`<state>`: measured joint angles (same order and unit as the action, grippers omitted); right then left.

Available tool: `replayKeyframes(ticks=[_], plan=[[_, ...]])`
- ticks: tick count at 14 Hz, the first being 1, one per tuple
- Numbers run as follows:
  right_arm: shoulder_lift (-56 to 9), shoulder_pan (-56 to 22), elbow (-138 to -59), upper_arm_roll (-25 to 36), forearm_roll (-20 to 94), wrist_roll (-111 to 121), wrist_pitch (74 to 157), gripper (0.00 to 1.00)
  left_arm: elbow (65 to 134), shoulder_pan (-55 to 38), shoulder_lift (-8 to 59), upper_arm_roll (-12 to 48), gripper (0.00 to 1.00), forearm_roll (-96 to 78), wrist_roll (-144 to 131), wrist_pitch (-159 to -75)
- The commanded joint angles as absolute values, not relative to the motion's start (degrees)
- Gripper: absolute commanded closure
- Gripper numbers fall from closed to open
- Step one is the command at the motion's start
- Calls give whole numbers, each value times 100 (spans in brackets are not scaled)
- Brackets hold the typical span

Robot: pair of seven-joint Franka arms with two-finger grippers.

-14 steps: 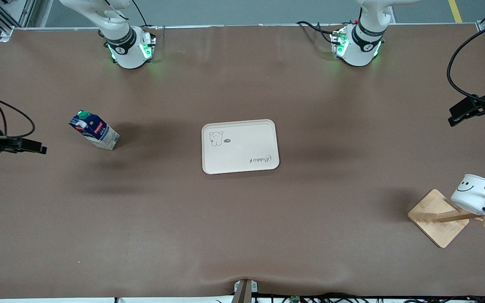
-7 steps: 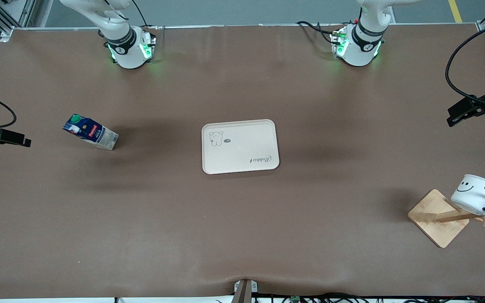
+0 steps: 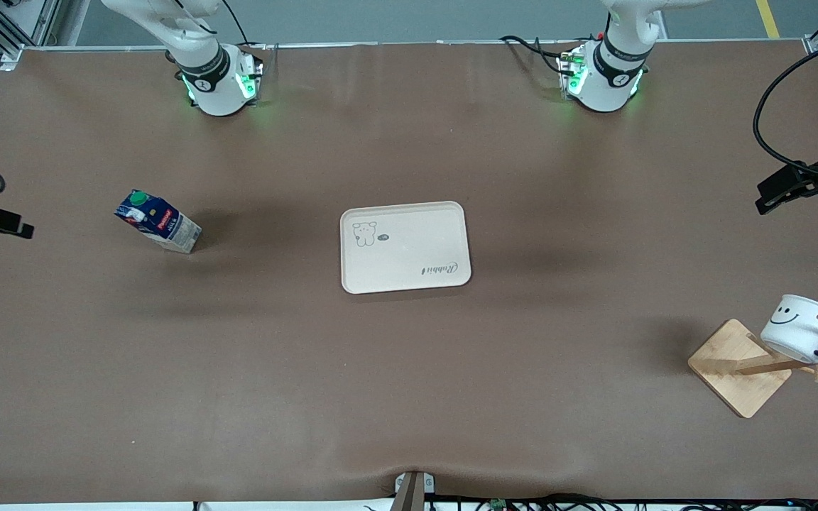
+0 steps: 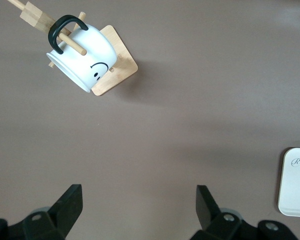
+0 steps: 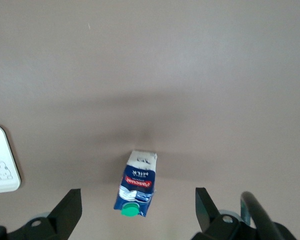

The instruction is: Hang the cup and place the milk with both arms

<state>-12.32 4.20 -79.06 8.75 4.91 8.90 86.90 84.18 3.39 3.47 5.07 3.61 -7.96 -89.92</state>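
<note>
Grippers first: the left gripper (image 4: 137, 210) has its fingers spread wide with nothing between them, and hangs high over bare table between the cream tray (image 3: 405, 246) and the wooden mug rack (image 3: 739, 367), toward the left arm's end. From there its wrist camera takes in both the rack and the tray's corner, which suits an arm whose share looks finished and which now waits clear of the rack.

The right gripper (image 5: 137, 210) is likewise wide open and empty, up in the air over the table by the milk carton (image 3: 158, 221), toward the right arm's end from the tray. In its wrist view the carton sits between the two finger silhouettes, and the arm is rising away from it after letting it go.

The smiley mug (image 3: 801, 327) hangs on the rack by its black loop handle, threaded over a wooden peg, tilted with its mouth angled downward; the peg carries its weight, so no grip is needed. The rack stands nearer the front camera than the tray.

The milk carton, green cap uppermost, stands on the table well apart from the tray and looks tipped rather than square on its base. I judge the hanging done and the placing done too; the carton stays where it is on the table.
</note>
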Motion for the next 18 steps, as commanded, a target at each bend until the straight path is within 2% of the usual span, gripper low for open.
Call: replayKeyframes(ticks=[1, 4, 9, 11, 14, 16, 18], plan=[[-1292, 291, -7392, 853, 325, 818, 8874, 0, 8385, 369, 308, 519, 0, 431, -730, -8956], [-1283, 368, -7444, 861, 430, 870, 8633, 0, 8385, 360, 290, 510, 0, 431, -843, -8921], [-1170, -69, -6742, 870, 124, 844, 8456, 0, 8393, 334, 316, 536, 0, 440, -844, -8921], [-854, -245, -6907, 844, 97, 460, 7913, 0, 8385, 352, 308, 536, 0, 448, -791, -8921], [-564, -623, -7346, 844, -226, -791, 7866, 0, 8367, 316, 308, 545, 0, 448, -748, -8921], [-292, -590, -7740, 887, -369, 196, 7962, 0, 8367, 325, 308, 589, 0, 405, -677, -8667], [77, -283, -8251, 888, 33, 1026, 8331, 0, 8367, 343, 299, 571, 0, 142, -685, -8613]])
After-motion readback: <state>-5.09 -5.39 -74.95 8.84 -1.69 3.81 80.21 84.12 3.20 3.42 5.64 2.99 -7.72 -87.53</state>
